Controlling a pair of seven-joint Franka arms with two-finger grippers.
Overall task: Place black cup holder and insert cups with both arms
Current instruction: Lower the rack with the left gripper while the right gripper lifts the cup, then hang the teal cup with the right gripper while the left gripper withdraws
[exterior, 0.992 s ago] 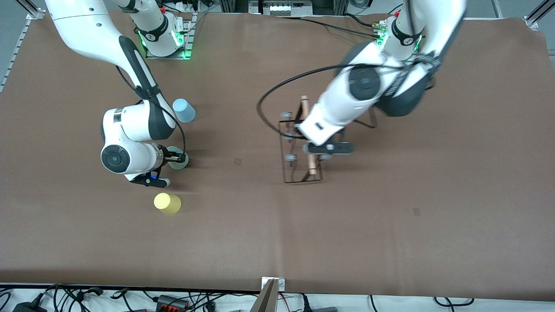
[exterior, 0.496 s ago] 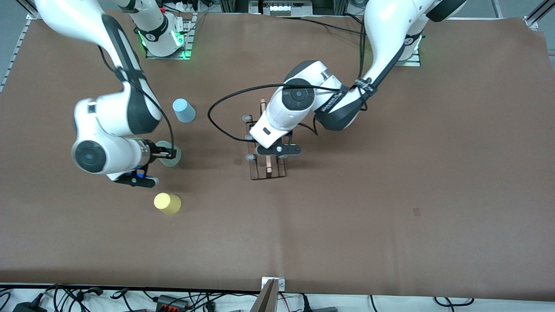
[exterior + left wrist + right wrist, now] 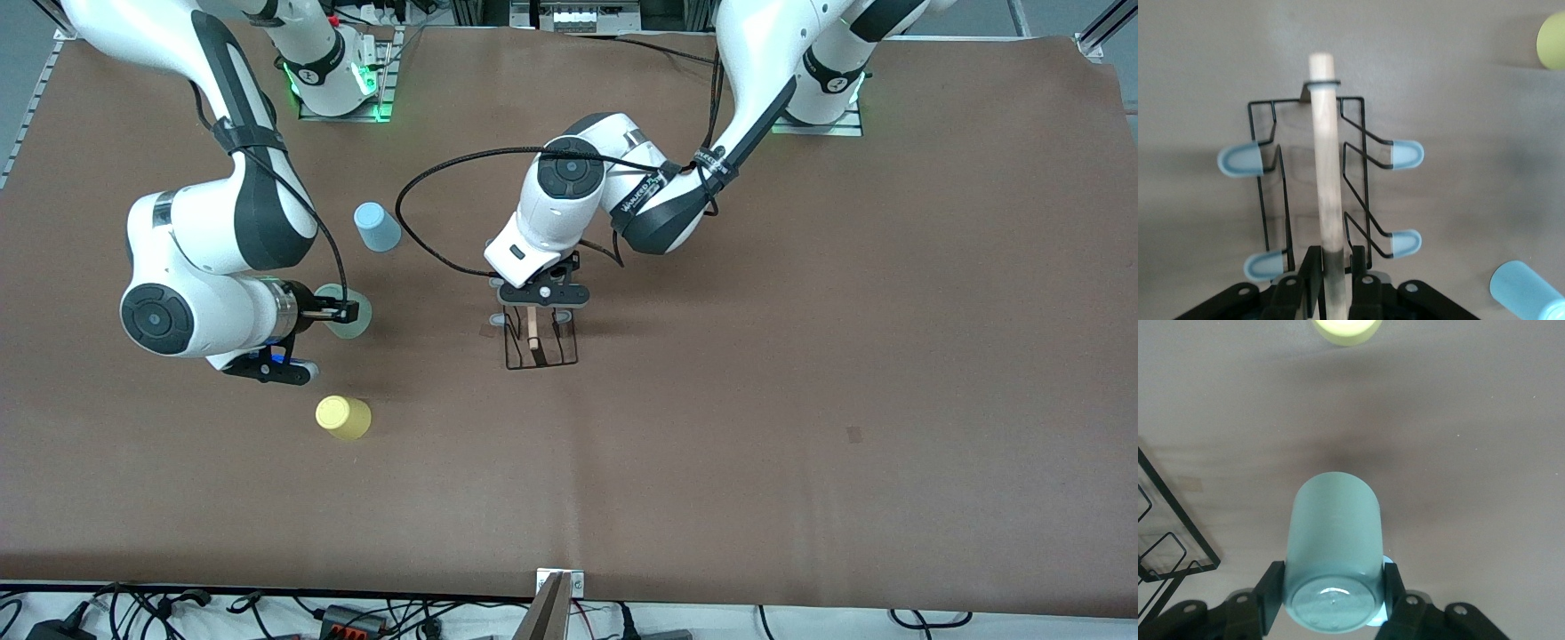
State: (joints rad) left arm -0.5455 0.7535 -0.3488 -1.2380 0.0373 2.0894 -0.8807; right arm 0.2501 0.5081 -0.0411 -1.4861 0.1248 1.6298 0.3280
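My left gripper point(image 3: 539, 299) is opening around the light wooden rod point(image 3: 1325, 167) of the black cup holder point(image 3: 540, 347) at the middle of the table. I cannot tell whether its base touches the table. Its pale blue prong tips point(image 3: 1407, 154) stick out on both sides. My right gripper point(image 3: 345, 311) is shut on the mint-green cup point(image 3: 1333, 547), gripped by its sides over the table between the other two cups. The light blue cup point(image 3: 377, 227) and the yellow cup point(image 3: 342, 416) stand upside down on the table.
The brown table mat point(image 3: 800, 400) is bare toward the left arm's end and along the edge nearest the front camera. A corner of the rack's wire point(image 3: 1165, 547) shows in the right wrist view. Cables lie past the table's near edge.
My left arm has carried the cup holder toward the right arm's end, to the table's middle. My right arm has drawn back a little with the mint-green cup.
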